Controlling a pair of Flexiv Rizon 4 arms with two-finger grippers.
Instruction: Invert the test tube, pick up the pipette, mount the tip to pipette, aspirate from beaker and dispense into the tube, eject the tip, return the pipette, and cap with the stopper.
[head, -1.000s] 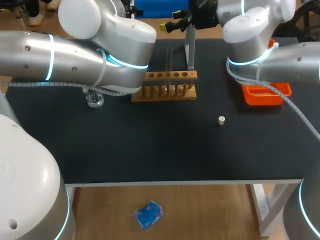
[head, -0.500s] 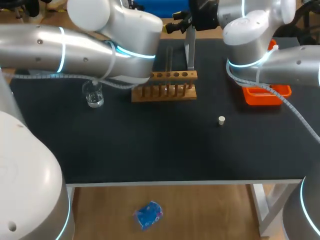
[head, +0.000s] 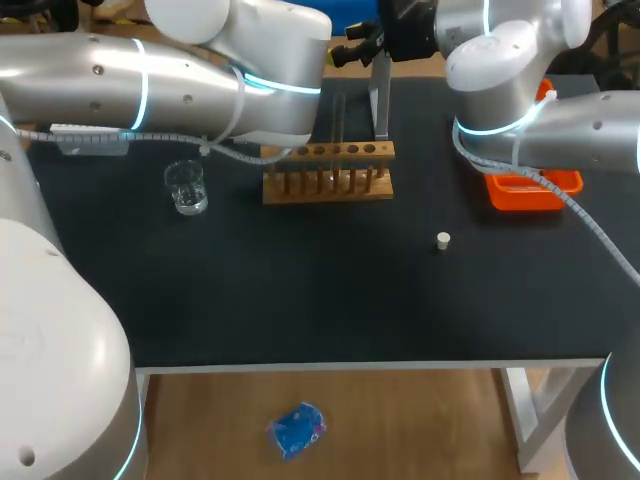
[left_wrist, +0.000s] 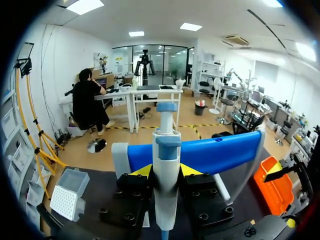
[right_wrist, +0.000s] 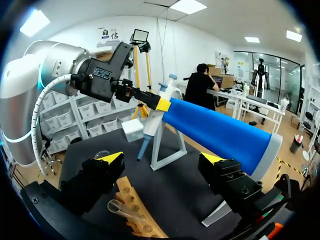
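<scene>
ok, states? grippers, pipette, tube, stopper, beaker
left gripper: shut on pipette
pipette: upright in left gripper, at the stand, no tip seen on it
right gripper: open, holding nothing, over the rack
tube: in rack, mouth up, uncapped
stopper: loose on table, apart from rack
beaker: upright on table

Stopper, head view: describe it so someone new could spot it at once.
On the black table, find the wooden tube rack at the back middle. The stopper lies alone in front of and right of the rack, short of the orange tray. It is a tiny white plug, unlike the clear glass beaker left of the rack.
</scene>
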